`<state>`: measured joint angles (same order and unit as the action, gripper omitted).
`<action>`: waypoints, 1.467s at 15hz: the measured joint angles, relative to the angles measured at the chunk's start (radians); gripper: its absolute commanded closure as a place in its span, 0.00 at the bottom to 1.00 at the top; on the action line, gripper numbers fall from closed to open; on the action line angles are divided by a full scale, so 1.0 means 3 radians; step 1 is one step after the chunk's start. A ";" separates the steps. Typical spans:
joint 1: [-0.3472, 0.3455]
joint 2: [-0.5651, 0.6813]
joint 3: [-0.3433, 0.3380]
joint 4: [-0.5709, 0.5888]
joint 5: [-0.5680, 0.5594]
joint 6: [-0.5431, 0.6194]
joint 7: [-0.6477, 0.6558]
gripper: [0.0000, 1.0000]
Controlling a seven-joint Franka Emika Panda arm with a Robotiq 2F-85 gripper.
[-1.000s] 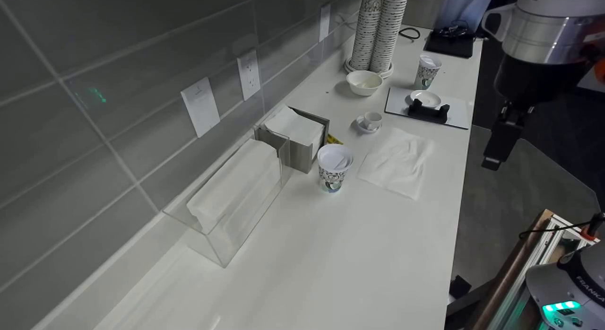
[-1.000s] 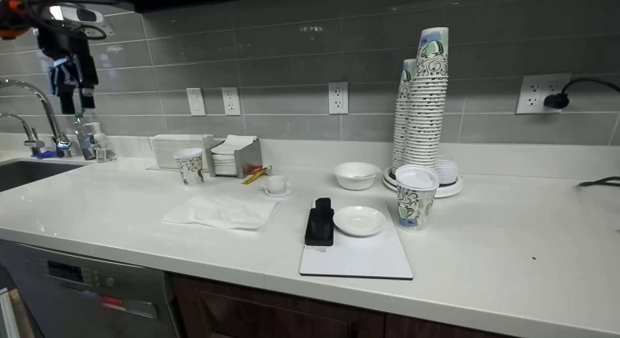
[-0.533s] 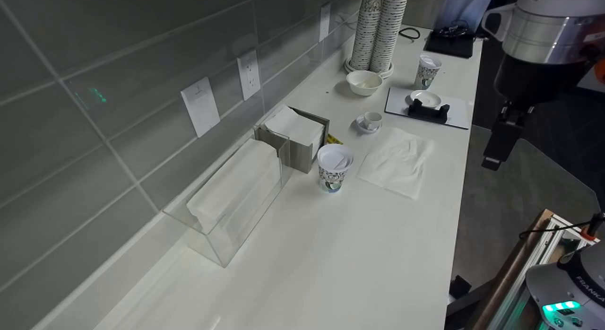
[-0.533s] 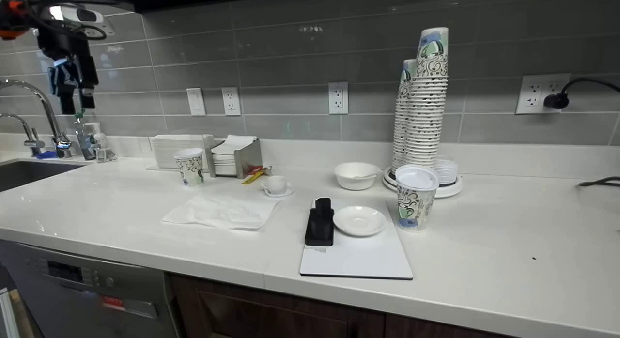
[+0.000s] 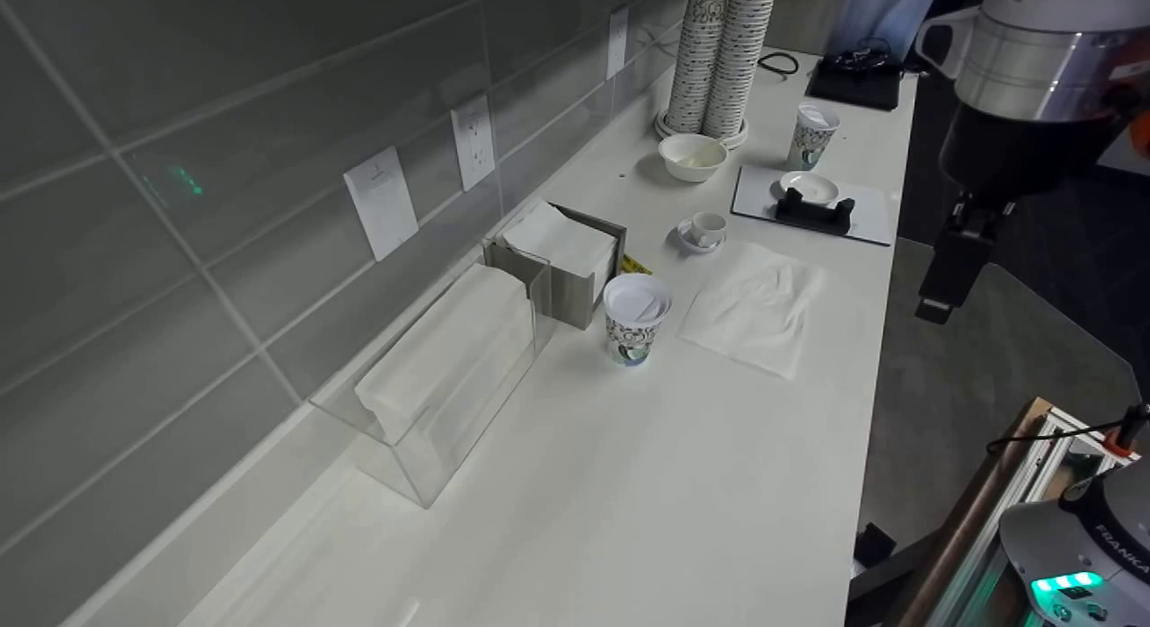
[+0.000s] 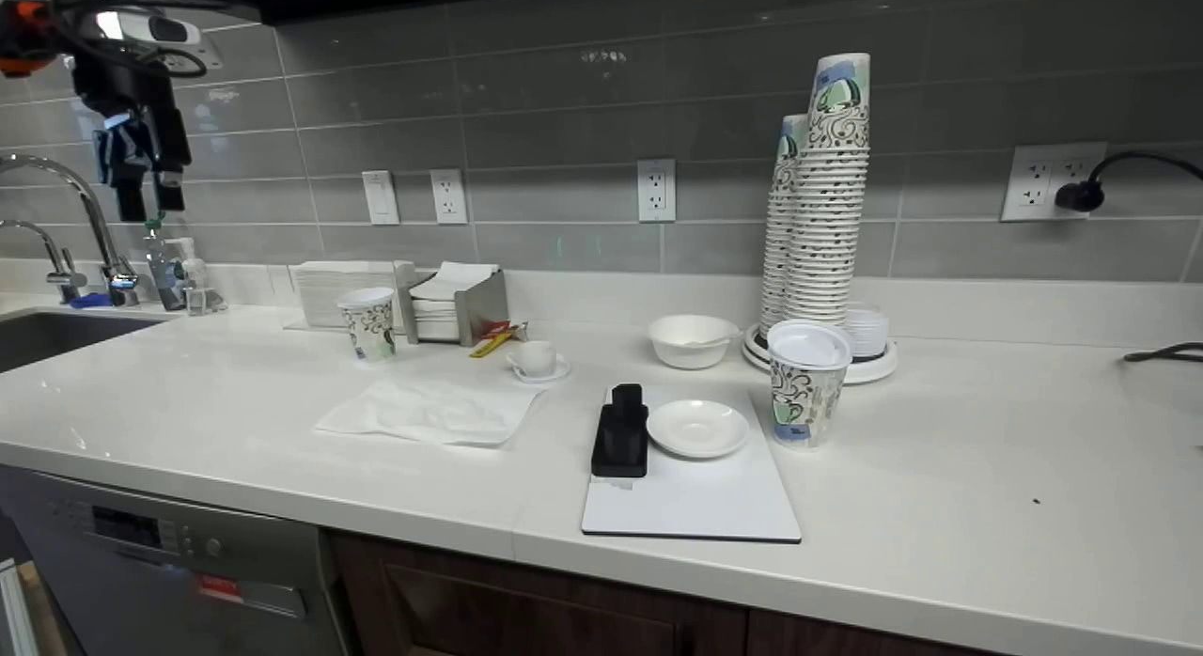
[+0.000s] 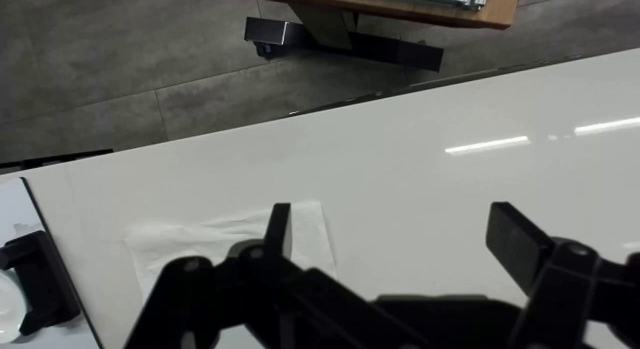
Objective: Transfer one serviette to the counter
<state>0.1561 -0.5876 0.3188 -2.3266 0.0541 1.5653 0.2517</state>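
A white serviette (image 5: 750, 308) lies flat and slightly wrinkled on the white counter (image 5: 683, 483). It also shows in an exterior view (image 6: 428, 413) and partly in the wrist view (image 7: 172, 244), where my gripper hides some of it. My gripper (image 7: 391, 206) is open with its fingers wide apart and nothing between them. In an exterior view my gripper (image 6: 150, 208) hangs high above the counter, well clear of the serviette. More folded white napkins (image 5: 561, 241) sit in a metal holder near the wall.
A clear plastic box (image 5: 404, 465) holding white paper stands by the wall. A paper cup (image 5: 633, 326) and a small cup with saucer (image 5: 708, 230) stand near the serviette. A white board (image 6: 695, 506) bears a black stand (image 6: 620, 445) and a plate. Tall cup stacks (image 6: 836, 224) stand farther along.
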 measured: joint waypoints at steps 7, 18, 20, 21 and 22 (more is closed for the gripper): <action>-0.0098 0.0094 -0.0148 0.0023 -0.0121 0.0605 -0.0003 0.00; -0.0367 0.1308 -0.0266 0.0272 -0.0327 0.2767 0.0639 0.00; -0.0380 0.1583 -0.0263 0.0393 -0.0607 0.3019 0.0916 0.00; -0.0380 0.1711 -0.0266 0.0461 -0.0711 0.3090 0.1035 0.00; -0.0374 0.1835 -0.0274 0.0534 -0.0813 0.3144 0.1139 0.00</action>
<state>0.0437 -0.0371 0.2366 -2.1666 -0.1897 2.5084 0.5935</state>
